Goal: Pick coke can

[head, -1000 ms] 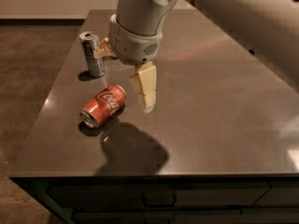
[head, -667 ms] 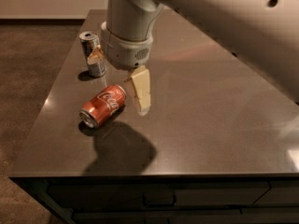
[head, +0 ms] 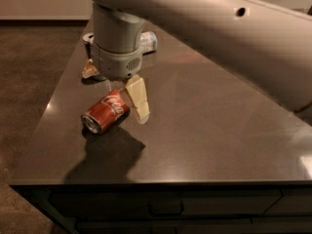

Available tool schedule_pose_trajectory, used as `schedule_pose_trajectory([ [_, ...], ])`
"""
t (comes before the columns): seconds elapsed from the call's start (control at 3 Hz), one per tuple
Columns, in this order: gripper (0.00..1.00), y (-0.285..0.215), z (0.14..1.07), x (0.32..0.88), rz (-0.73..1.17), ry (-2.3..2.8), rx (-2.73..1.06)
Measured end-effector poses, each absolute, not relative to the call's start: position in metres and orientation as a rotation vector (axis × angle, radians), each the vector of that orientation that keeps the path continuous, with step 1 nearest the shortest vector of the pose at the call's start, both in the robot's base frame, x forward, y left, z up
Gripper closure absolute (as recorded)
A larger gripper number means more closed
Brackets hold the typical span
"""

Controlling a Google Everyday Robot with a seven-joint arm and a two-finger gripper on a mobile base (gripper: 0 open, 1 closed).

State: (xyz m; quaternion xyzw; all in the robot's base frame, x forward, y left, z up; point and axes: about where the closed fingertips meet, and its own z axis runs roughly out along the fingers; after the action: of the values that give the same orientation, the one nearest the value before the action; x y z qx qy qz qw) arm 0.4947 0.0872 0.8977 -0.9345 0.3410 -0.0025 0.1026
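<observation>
The coke can (head: 105, 112), red with white script, lies on its side on the dark table (head: 209, 130), silver end toward the front left. My gripper (head: 114, 87) hangs from the big grey arm just above and behind the can. It is open: one tan finger (head: 138, 100) stands right of the can's far end and the other finger (head: 90, 70) is behind it to the left. The can is not held.
A white-and-silver can (head: 148, 41) lies at the back of the table, partly behind my wrist. Another silver can (head: 87, 37) is mostly hidden behind the wrist. The table's left edge and the brown floor lie close to the coke can. Drawers run under the front edge.
My gripper has moved left and down, closer to the coke can, and now covers the silver can behind it. The coke can has not moved.
</observation>
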Motion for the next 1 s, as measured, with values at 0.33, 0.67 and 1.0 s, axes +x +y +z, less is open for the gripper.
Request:
schedule_pose_trajectory([
  [0.33, 0.00, 0.094, 0.888, 0.499, -0.033, 0.995, -2.793],
  [0.67, 0.00, 0.099, 0.879, 0.504, -0.068, 0.986, -2.817],
  [1.0, 0.00, 0.103, 0.870, 0.507, -0.105, 0.975, -2.843],
])
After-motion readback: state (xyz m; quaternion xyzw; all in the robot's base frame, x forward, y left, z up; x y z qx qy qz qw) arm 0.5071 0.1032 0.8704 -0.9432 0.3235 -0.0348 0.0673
